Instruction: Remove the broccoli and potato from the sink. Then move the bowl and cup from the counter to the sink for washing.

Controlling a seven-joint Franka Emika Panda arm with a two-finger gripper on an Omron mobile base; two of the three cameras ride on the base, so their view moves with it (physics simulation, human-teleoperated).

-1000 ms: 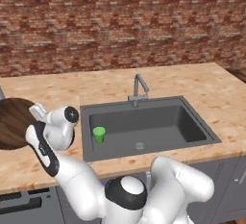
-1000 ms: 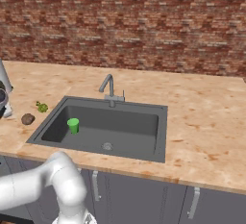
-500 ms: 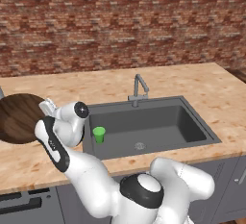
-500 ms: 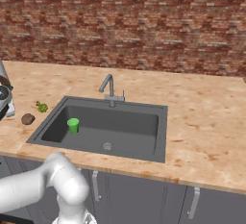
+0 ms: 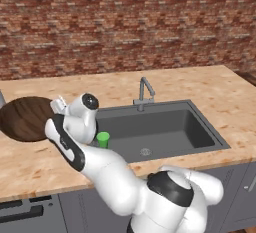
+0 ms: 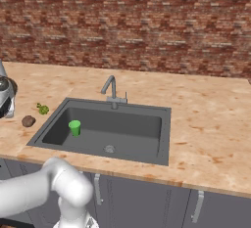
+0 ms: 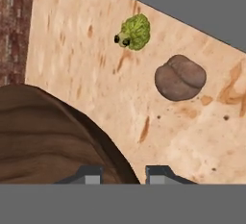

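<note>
Currently the hand (image 7: 123, 174) is clamped on the rim of the bowl (image 5: 25, 118), one fingertip either side: dark brown wood grain, wide and shallow, at the left edge of the left base view, above the table (image 5: 200, 84). Broccoli (image 7: 134, 32), yellow-green, and potato (image 7: 180, 77), brown lump, lie near each other on the table, upper middle of the hand view. Bright green cup (image 6: 74, 127) stands upright at the left of the sink (image 6: 147, 124)

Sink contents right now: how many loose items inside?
1. The cup stands upright at the sink's left end. The broccoli and potato lie on the counter beside it. The arm hides part of the basin in the left base view.
</note>
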